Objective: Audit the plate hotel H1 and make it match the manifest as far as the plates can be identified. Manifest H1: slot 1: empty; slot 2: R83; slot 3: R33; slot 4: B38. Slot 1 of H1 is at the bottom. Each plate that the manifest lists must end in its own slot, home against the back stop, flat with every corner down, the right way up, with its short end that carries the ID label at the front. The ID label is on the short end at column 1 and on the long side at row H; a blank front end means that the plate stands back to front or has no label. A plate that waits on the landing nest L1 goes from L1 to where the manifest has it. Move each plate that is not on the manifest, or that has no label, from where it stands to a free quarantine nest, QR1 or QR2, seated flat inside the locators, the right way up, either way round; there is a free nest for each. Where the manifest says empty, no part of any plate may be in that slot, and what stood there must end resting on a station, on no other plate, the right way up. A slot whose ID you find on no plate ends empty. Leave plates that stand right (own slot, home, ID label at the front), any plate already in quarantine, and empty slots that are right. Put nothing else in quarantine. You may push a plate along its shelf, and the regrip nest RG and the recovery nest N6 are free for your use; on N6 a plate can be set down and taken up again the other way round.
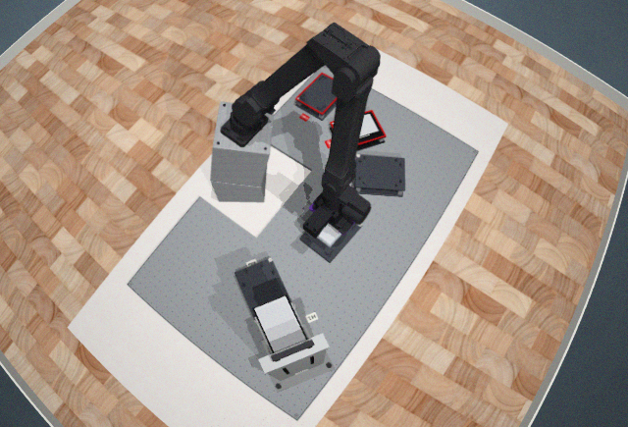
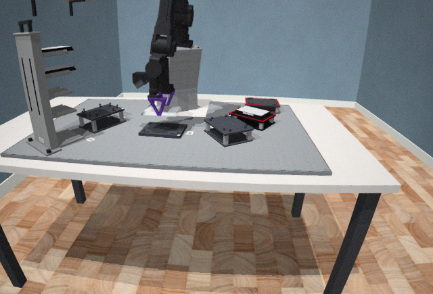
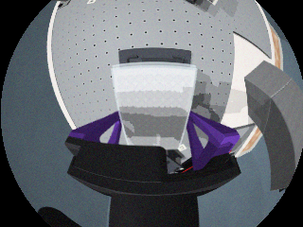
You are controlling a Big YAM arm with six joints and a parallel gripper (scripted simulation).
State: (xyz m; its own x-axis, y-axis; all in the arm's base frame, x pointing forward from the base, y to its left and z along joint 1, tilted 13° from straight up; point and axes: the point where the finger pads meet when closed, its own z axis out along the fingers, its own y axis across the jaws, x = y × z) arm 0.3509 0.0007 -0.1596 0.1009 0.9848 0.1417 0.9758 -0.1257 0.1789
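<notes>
My gripper (image 2: 160,103) is shut on a white plate (image 2: 163,111) across its width and holds it level, a little above a low dark nest (image 2: 162,129) in the middle of the mat. In the wrist view the plate (image 3: 153,104) sits between the purple fingers, with the bare nest (image 3: 154,57) beyond it. I cannot read a label on it. Hotel H1 (image 2: 34,88) stands at the left; its two upper shelves each carry a plate (image 2: 57,50) (image 2: 59,70), and the two lower shelves look bare. From above only the hotel's top plate (image 1: 279,321) shows.
Two red-edged quarantine nests stand at the back right: the far one (image 2: 262,102) is bare, the near one (image 2: 252,112) holds a white plate. One raised dark nest (image 2: 228,128) stands right of centre, another (image 2: 101,113) in front of the hotel. The arm's grey pedestal (image 2: 183,74) is behind.
</notes>
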